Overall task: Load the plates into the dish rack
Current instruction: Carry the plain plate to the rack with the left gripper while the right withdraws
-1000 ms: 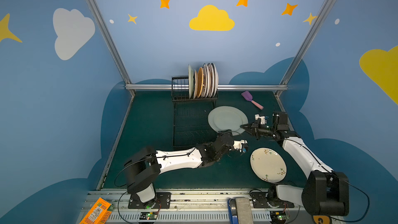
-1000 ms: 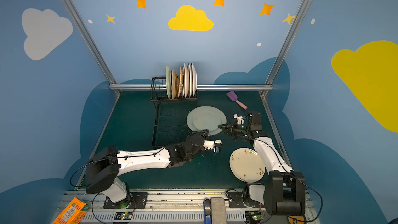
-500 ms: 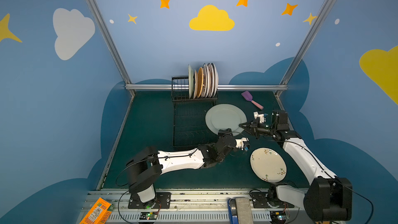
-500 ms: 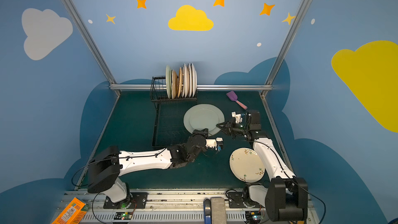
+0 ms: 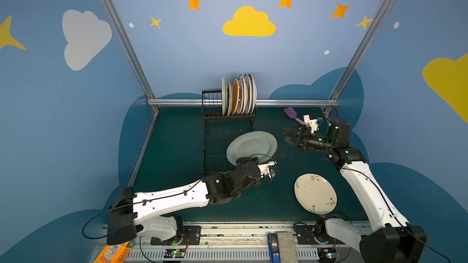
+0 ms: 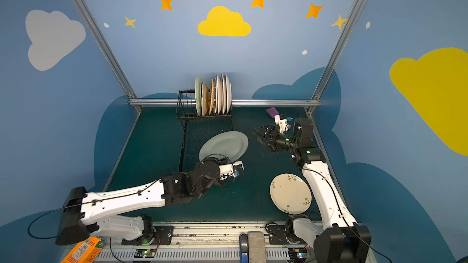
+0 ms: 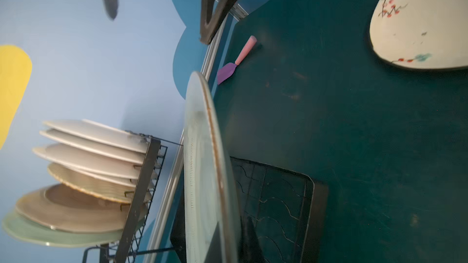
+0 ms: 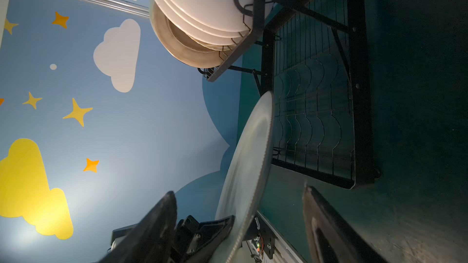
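Note:
A pale green plate (image 5: 250,145) (image 6: 224,145) hangs tilted over the flat lower tray of the black wire dish rack (image 5: 215,107) (image 6: 187,107). My left gripper (image 5: 247,159) (image 7: 231,241) is shut on its near rim, as the left wrist view shows, with the plate (image 7: 202,160) edge-on. My right gripper (image 5: 287,136) (image 8: 239,191) stands open just right of the plate (image 8: 248,163), not touching it. Several plates (image 5: 239,94) (image 6: 212,94) stand upright in the rack's upper tier. A cream floral plate (image 5: 315,193) (image 6: 290,193) lies flat on the mat at front right.
A purple-and-pink spatula (image 5: 290,113) (image 7: 235,61) lies at the back right, close behind my right gripper. An orange box (image 5: 111,253) sits off the mat at the front left. An aluminium rail (image 5: 177,102) runs along the back edge.
My left gripper closed on the green plate's near rim. My right gripper opened, let go of the plate and rose. The plate shifted left over the tray.

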